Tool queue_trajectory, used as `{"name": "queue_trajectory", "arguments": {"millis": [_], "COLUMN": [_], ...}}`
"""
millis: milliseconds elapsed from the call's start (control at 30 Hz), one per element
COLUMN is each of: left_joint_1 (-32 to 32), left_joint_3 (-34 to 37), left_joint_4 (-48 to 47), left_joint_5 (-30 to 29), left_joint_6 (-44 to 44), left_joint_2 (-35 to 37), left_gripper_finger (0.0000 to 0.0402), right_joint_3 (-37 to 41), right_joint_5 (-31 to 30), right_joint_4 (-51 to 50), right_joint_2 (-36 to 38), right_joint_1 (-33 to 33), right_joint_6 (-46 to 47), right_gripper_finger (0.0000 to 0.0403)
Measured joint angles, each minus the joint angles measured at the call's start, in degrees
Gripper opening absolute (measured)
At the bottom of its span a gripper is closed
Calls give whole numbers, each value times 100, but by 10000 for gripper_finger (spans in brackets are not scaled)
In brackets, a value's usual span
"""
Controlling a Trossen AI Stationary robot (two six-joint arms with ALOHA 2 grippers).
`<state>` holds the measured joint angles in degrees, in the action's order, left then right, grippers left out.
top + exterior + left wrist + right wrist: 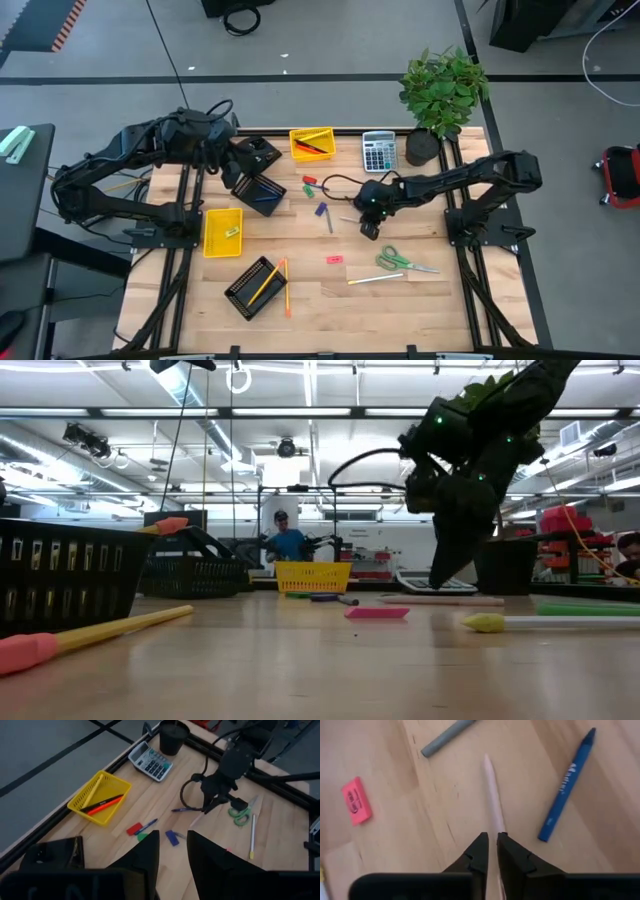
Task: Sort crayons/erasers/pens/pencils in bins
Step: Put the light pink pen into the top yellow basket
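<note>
My right gripper (369, 229) stands at mid-table, pointing down, nearly shut above a thin pale pink stick (492, 790) that lies on the wood. A blue crayon (566, 787), a grey stick (446, 738) and a pink eraser (356, 801) lie around it. My left gripper (173, 854) is open and empty at the far left, by a black mesh bin (266, 196). One yellow bin (312, 143) holds red and black pens. Another yellow bin (222, 232) holds an eraser. A second black mesh bin (254, 287) holds a pencil. My right gripper is over the pale pink stick, not holding it. The fingers come from above, pointing down. The stick lies flat on the table (440, 600).
A calculator (378, 150) and a potted plant (440, 95) stand at the far right. Green-handled scissors (400, 261) and a pale pencil (375, 279) lie near the right front. Red (308, 181) and green (310, 190) erasers lie near the middle.
</note>
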<state>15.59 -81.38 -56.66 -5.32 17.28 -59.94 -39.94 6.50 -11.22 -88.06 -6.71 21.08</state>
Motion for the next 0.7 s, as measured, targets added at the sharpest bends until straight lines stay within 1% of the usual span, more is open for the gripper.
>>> {"name": "queue_trajectory", "arguments": {"millis": [100,167,300,367,533,700], "left_joint_1": [-2,-2,-2,0,-1,-1], "left_joint_3": [0,0,0,0,0,0], "left_joint_4": [-148,-205,-174,-173,-175,-194], "left_joint_5": [0,1,0,0,-1,0], "left_joint_6": [2,2,-5,-52,-732,-901], "left_joint_2": [0,0,0,0,-4,-4], "left_gripper_finger": [107,107,107,107,107,107], "right_joint_3": [0,-4,-2,-2,-24,-22], "right_joint_5": [-31,-133,-419,-470,-630,-1000], "right_joint_4": [55,75,20,41,118,102], "right_joint_2": [-133,-178,-262,-313,-420,-430], "right_joint_1": [86,142,255,325,543,779], "right_joint_6": [25,60,259,380,662,1065], "right_gripper_finger": [62,65,60,53,44,48]}}
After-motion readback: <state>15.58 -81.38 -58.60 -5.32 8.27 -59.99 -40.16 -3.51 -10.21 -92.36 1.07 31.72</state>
